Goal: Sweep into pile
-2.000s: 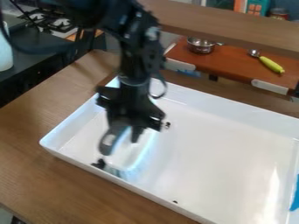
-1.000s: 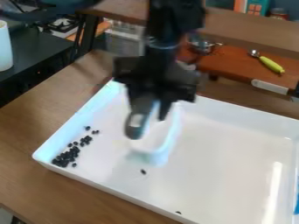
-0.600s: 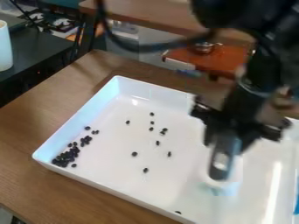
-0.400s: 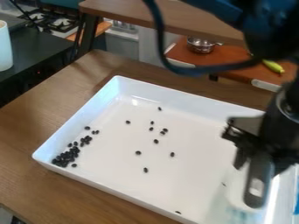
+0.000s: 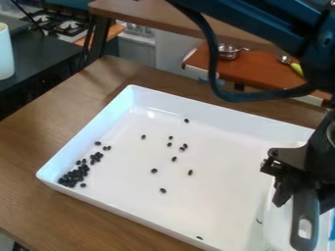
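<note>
While dark pile [image 5: 74,175] stays put | gripper [image 5: 299,192] moved toward view's right edge | closed around brush [image 5: 302,208]

The sweeping tool [image 5: 305,211] is held in the gripper [image 5: 292,195]. Its grey handle, with an oval hole near the end, slants down toward the camera from beneath the gripper; its white body lies below the gripper and behind the handle, partly covered by it.

The dark pieces [image 5: 74,175] are small, rounded and nearly black. Most sit in a dense cluster well apart from the gripper, to its left in the view, with a looser line trailing up from the cluster. Others are scattered singly between the cluster and the gripper, from about level with it to farther up the view; two of these lie close together. One more rests below and to the left of the gripper.
</note>
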You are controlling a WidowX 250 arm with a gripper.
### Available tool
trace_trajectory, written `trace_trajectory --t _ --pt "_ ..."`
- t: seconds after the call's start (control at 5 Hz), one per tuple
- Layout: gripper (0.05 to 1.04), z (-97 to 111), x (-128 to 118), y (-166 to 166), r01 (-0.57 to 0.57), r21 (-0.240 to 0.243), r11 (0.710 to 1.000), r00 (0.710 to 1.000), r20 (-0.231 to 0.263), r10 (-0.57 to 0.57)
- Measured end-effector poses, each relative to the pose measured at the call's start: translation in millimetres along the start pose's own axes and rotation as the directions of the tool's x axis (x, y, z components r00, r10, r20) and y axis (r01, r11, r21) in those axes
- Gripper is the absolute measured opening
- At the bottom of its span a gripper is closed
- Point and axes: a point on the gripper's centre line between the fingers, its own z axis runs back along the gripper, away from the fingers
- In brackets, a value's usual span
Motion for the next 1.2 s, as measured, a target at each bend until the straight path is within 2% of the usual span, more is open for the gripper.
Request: trace_trajectory --t 0.2,0.6,1.0,1.2 --pt "0.499 -9 -7 12 0.010 0.020 1.000 1.000 -0.012 -0.010" --pt "0.499 -21 -9 67 -0.012 0.049 0.999 1.000 -0.017 0.012" --pt "0.499 -31 0 123 -0.020 0.100 0.995 0.998 -0.057 0.025" --pt "0.499 -35 4 152 0.009 0.136 0.991 0.998 -0.059 -0.001"
